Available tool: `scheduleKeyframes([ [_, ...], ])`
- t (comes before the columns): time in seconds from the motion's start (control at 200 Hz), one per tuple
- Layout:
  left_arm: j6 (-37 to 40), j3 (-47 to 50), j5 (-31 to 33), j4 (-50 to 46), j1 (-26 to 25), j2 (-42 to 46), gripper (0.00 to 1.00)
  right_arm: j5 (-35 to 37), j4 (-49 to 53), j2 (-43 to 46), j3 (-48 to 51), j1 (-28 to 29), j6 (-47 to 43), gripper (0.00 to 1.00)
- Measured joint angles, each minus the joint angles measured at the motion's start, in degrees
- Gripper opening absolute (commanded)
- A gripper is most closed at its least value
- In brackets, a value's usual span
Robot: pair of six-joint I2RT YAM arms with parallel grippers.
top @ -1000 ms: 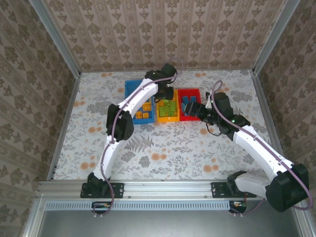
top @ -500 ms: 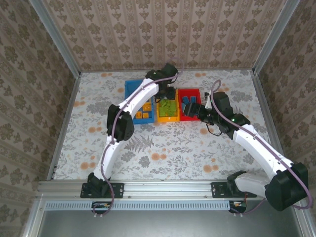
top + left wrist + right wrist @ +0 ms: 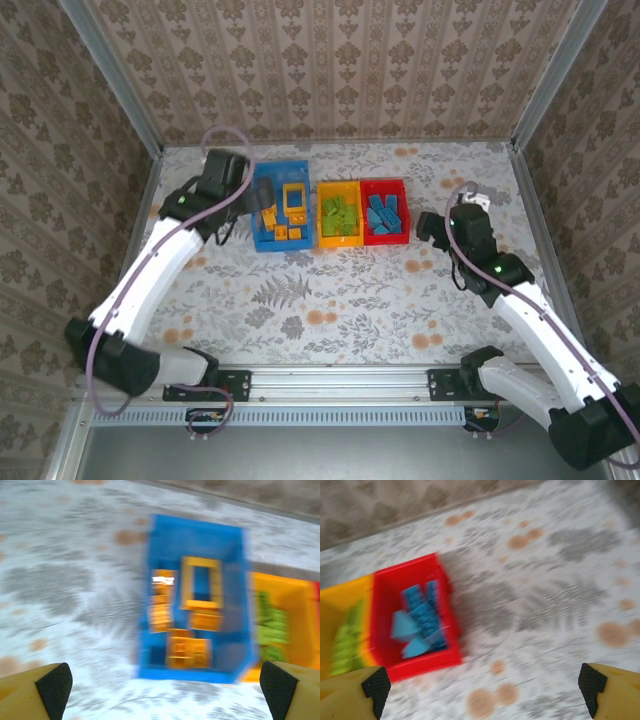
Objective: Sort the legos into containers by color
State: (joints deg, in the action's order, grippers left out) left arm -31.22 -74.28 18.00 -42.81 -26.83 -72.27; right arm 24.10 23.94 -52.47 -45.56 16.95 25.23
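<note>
Three containers stand in a row at the back: a blue bin point(image 3: 282, 246), a yellow bin point(image 3: 340, 243) and a red bin point(image 3: 385, 240). Orange-yellow legos point(image 3: 283, 220) and a square yellow frame piece point(image 3: 201, 582) lie in the blue bin point(image 3: 190, 672). Lime green legos point(image 3: 340, 216) fill the yellow bin, and blue legos point(image 3: 420, 617) lie in the red bin point(image 3: 420, 662). My left gripper point(image 3: 236, 218) hovers open and empty just left of the blue bin. Open and empty too, my right gripper point(image 3: 428, 226) hangs right of the red bin.
The bins sit on a floral tablecloth point(image 3: 330, 300) inside walls with a metal frame. Bare cloth lies in front of the bins and on both sides. Both wrist views are motion-blurred.
The left arm has swung away from above the yellow bin to the left of the blue bin and opened. The right gripper has drawn back from the red bin, toward the right.
</note>
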Motion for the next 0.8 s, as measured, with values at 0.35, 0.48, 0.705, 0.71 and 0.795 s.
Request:
scheduleKeyframes([
  [0.35,21.92,44.11,11.87,26.36,12.00,15.63,1.00,3.45,-22.38,-11.56,17.16,-7.89,-12.22,1.00],
  [0.48,25.07,48.85,7.58,38.49,18.60,11.45,1.00,0.72,-36.44,-18.29,20.37,-8.57,-14.91,1.00],
  [0.705,28.74,48.98,-1.01,60.96,22.82,-3.87,1.00,-6.03,-54.73,-26.75,20.70,-12.79,-19.19,1.00],
  [0.71,28.74,48.98,-1.14,61.27,22.84,-4.02,1.00,-6.10,-55.06,-26.88,20.70,-12.90,-19.26,1.00],
  [0.795,29.68,48.98,-3.69,68.87,23.67,-7.15,1.00,-9.40,-63.10,-30.14,21.64,-15.58,-19.39,1.00],
])
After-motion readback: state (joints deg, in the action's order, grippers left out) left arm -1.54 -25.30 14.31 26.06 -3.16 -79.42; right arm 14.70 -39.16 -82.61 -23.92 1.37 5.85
